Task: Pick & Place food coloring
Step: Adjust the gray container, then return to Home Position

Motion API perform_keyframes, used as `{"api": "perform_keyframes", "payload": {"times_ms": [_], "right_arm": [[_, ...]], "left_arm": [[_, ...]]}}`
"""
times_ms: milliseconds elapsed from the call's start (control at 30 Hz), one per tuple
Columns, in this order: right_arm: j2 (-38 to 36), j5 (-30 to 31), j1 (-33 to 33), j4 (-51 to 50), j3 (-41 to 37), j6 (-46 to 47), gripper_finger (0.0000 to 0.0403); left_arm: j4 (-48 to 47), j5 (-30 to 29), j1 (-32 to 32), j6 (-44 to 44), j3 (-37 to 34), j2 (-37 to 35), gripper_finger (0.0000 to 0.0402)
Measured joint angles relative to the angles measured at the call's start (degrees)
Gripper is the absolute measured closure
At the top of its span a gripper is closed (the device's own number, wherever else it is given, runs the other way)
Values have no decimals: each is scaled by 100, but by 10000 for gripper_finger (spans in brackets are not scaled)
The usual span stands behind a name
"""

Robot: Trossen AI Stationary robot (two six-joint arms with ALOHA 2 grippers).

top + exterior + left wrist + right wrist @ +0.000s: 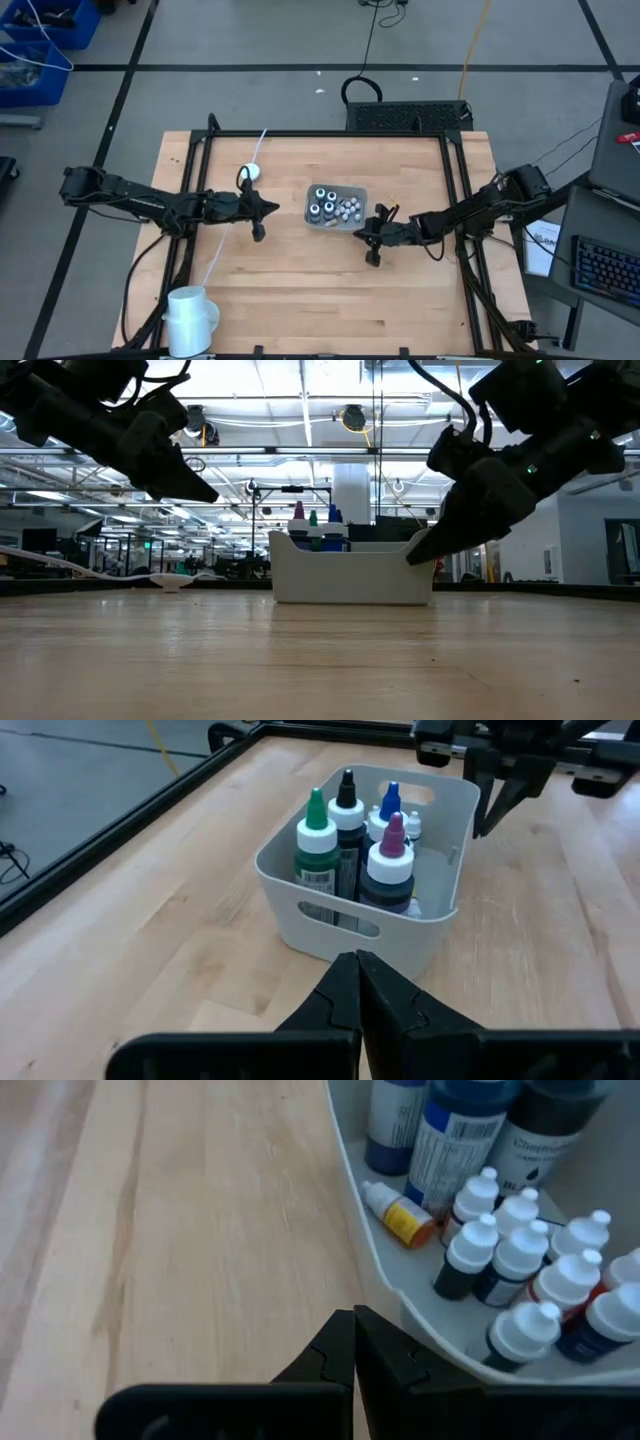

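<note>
Pressed together, the left gripper [357, 982] is facing the grey tray [300, 910] holding the food coloring [352, 840]. From above, both arms are flanking it. Beside its rim, the right gripper [353, 1342] is sitting closed, empty.

Food coloring [352, 845]: four tall bottles, upright, with white collars and green, black, blue and purple tips, grouped at one end of the grey tray [300, 900]. Small white-capped bottles [520, 1260] crowd the other end; one yellow-labelled small bottle [398, 1215] lies flat.

Bottles [312, 518] in tray [350, 575] btwn both hands.
</note>
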Motion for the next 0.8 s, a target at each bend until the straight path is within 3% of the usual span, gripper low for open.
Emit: {"api": "perform_keyframes", "payload": {"times_ms": [467,633,733,800], "right_arm": [[-66,579,-57,-59,-55,-777,403],[-340,-202,47,-150,-59,-1089,403],[-934,-745,138,-396,-123,-1732,403],[-1491,-743,125,-402,-256,-2029,403]], "left_arm": [[-49,301,0,130,0,0,399],[-136,466,0,576,0,-23,399],[-138,872,2,1173,0,-208,400],[-170,1176,2,1563,0,-459,400]]}}
